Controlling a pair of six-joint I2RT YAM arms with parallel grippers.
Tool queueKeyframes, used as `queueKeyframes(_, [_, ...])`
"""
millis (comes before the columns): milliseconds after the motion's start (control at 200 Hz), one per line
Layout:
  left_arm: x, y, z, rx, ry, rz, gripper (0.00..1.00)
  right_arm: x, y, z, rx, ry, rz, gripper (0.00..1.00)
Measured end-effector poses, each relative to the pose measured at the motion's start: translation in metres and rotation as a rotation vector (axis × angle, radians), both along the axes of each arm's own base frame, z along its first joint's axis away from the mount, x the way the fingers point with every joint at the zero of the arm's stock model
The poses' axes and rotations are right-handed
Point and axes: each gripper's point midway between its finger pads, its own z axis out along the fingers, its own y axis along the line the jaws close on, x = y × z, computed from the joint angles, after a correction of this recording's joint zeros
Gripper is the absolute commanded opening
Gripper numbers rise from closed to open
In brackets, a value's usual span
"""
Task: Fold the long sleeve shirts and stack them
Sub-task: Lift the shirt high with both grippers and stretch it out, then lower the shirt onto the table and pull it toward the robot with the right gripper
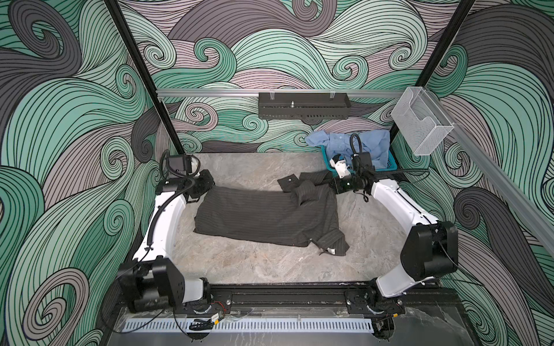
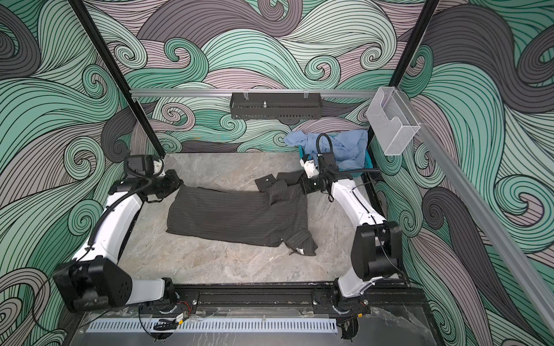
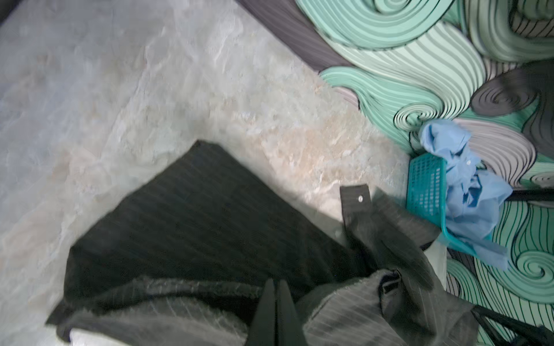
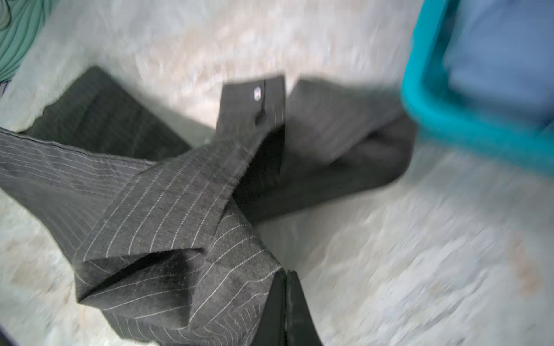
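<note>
The fold has barely begun. The dark pinstriped shirt is held up by its far edge over the middle of the table, hanging crooked, with one buttoned cuff flopped across its far right corner and another flap trailing off the near edge. No crease is made yet. The left gripper is clamped tight with cloth bunched on both sides of its fingers. The right gripper is also pressed together at the shirt's edge, apparently pinching it (motion blur softens the contact).

The light blue shirt is untouched – crumpled in the teal basket at the far right corner, spilling over its rim. So two folds and the stacking all remain.

The table is grey marbled stone, bare around the dark shirt. Swirling green, grey and mauve walls enclose it – a black tray and a clear holder hang from the rails.
</note>
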Motion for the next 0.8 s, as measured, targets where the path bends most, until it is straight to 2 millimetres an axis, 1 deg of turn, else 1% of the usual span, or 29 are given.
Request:
queueKeyframes(30, [0.014,0.003,0.005,-0.006,-0.015,0.006,0.00,0.014,0.001,0.011,-0.010,-0.035,0.007,0.00])
queueKeyframes(95, [0.050,0.011,0.023,-0.020,-0.076,0.021,0.00,0.043,0.006,0.037,-0.033,-0.116,0.031,0.00])
queueKeyframes(155, [0.080,0.019,0.045,-0.028,-0.138,0.033,0.00,0.070,0.009,0.064,-0.052,-0.193,0.049,0.00])
queueKeyframes(210, [0.105,0.028,0.072,-0.027,-0.201,0.041,0.00,0.092,0.014,0.094,-0.068,-0.269,0.069,0.00])
queueKeyframes(240, [0.116,0.032,0.091,-0.022,-0.244,0.043,0.00,0.103,0.016,0.112,-0.075,-0.316,0.081,0.00])
queueKeyframes(245, [0.119,0.033,0.096,-0.021,-0.256,0.044,0.00,0.105,0.017,0.118,-0.077,-0.332,0.084,0.00])
queueKeyframes(270, [0.126,0.035,0.111,-0.018,-0.291,0.043,0.00,0.112,0.019,0.132,-0.082,-0.369,0.092,0.00])
queueKeyframes(285, [0.129,0.037,0.122,-0.013,-0.318,0.044,0.00,0.116,0.021,0.144,-0.083,-0.404,0.098,0.00])
queueKeyframes(310, [0.133,0.039,0.139,-0.007,-0.357,0.043,0.00,0.119,0.023,0.162,-0.086,-0.454,0.106,0.00])
queueKeyframes(340, [0.134,0.040,0.159,0.002,-0.403,0.040,0.00,0.120,0.024,0.178,-0.091,-0.500,0.115,0.00])
queueKeyframes(395, [0.127,0.040,0.191,0.017,-0.472,0.034,0.00,0.109,0.028,0.203,-0.111,-0.566,0.141,0.00])
queueKeyframes(455, [0.111,0.038,0.214,0.034,-0.520,0.027,0.00,0.090,0.035,0.224,-0.142,-0.615,0.173,0.00])
queueKeyframes(495, [0.098,0.035,0.220,0.040,-0.532,0.022,0.00,0.073,0.042,0.232,-0.162,-0.637,0.201,0.00])
queueKeyframes(530, [0.084,0.032,0.220,0.045,-0.531,0.019,0.00,0.056,0.048,0.232,-0.178,-0.645,0.225,0.00])
queueKeyframes(570, [0.067,0.029,0.212,0.047,-0.513,0.017,0.00,0.034,0.055,0.226,-0.197,-0.636,0.258,0.00])
queueKeyframes(605, [0.053,0.027,0.202,0.048,-0.493,0.016,0.00,0.016,0.060,0.218,-0.209,-0.626,0.282,0.00])
queueKeyframes(630, [0.043,0.025,0.191,0.046,-0.469,0.016,0.00,0.002,0.064,0.209,-0.218,-0.614,0.302,0.00])
queueKeyframes(670, [0.030,0.023,0.173,0.043,-0.430,0.016,0.00,-0.019,0.068,0.188,-0.230,-0.578,0.329,0.00])
queueKeyframes(710, [0.018,0.021,0.149,0.040,-0.382,0.018,0.00,-0.035,0.070,0.166,-0.250,-0.539,0.346,0.00])
queueKeyframes(715, [0.017,0.021,0.146,0.039,-0.376,0.018,0.00,-0.038,0.069,0.160,-0.254,-0.526,0.350,0.00])
queueKeyframes(761, [0.003,0.020,0.115,0.032,-0.306,0.024,0.00,-0.054,0.068,0.130,-0.289,-0.472,0.360,0.00])
queueKeyframes(766, [0.001,0.020,0.109,0.031,-0.294,0.025,0.00,-0.059,0.068,0.122,-0.295,-0.458,0.367,0.00])
queueKeyframes(771, [0.001,0.020,0.109,0.031,-0.294,0.025,0.00,-0.059,0.068,0.122,-0.295,-0.458,0.367,0.00])
queueKeyframes(791, [-0.004,0.019,0.094,0.028,-0.260,0.027,0.00,-0.067,0.066,0.104,-0.318,-0.422,0.372,0.00])
queueKeyframes(801, [-0.007,0.019,0.086,0.026,-0.243,0.029,0.00,-0.069,0.065,0.098,-0.326,-0.411,0.373,0.00])
